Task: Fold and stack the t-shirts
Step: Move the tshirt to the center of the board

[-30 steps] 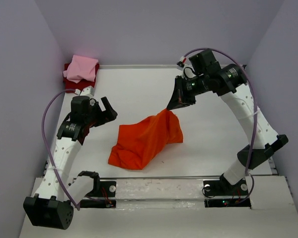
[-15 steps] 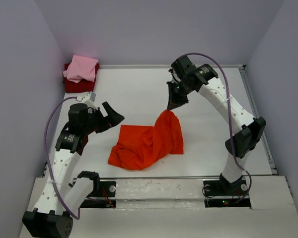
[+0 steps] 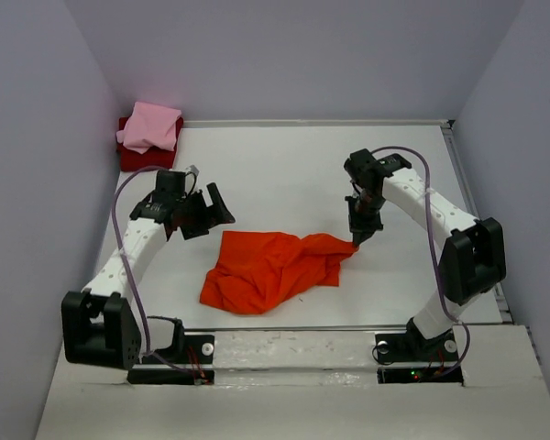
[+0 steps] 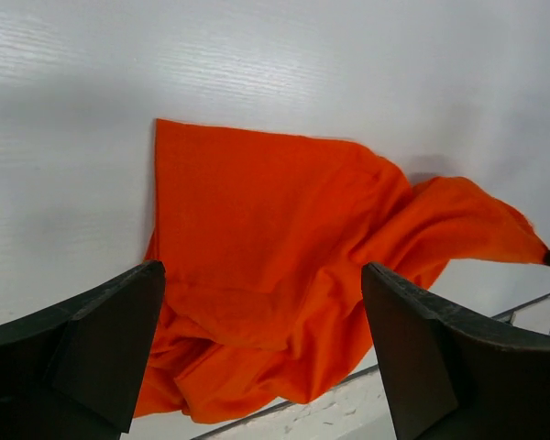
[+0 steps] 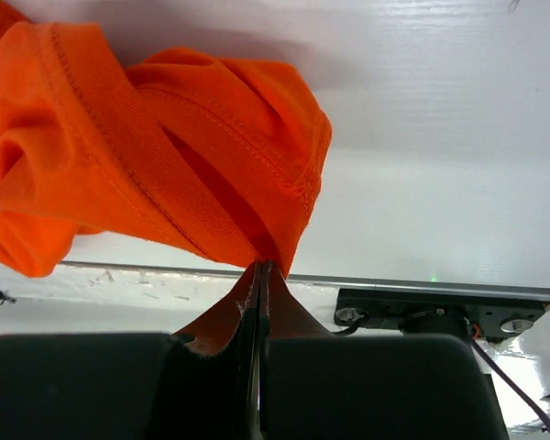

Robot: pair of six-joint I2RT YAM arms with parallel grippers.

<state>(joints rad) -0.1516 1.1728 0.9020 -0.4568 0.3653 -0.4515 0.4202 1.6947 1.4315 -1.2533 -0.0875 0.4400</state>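
Orange-red t-shirt point(image 3: 270, 270) lies crumpled toward the near edge of the table point(image 3: 284, 165), and my right gripper point(image 3: 358, 240) is pinched tight on the hem at its right end, I'd guess to pull that side out flat. My left gripper point(image 3: 211, 216) hangs wide apart and empty by the shirt's far-left corner, ready to grab it; the pink t-shirt point(image 3: 151, 126) sits on the dark red t-shirt point(image 3: 128, 160) in the far-left corner as the stack.

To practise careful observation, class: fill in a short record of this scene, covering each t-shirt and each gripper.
orange t-shirt: crumpled on the table, right edge pinched
pink t-shirt: folded, atop the dark red t-shirt, far left corner
left gripper: open, empty, near the orange t-shirt
right gripper: shut on the orange t-shirt
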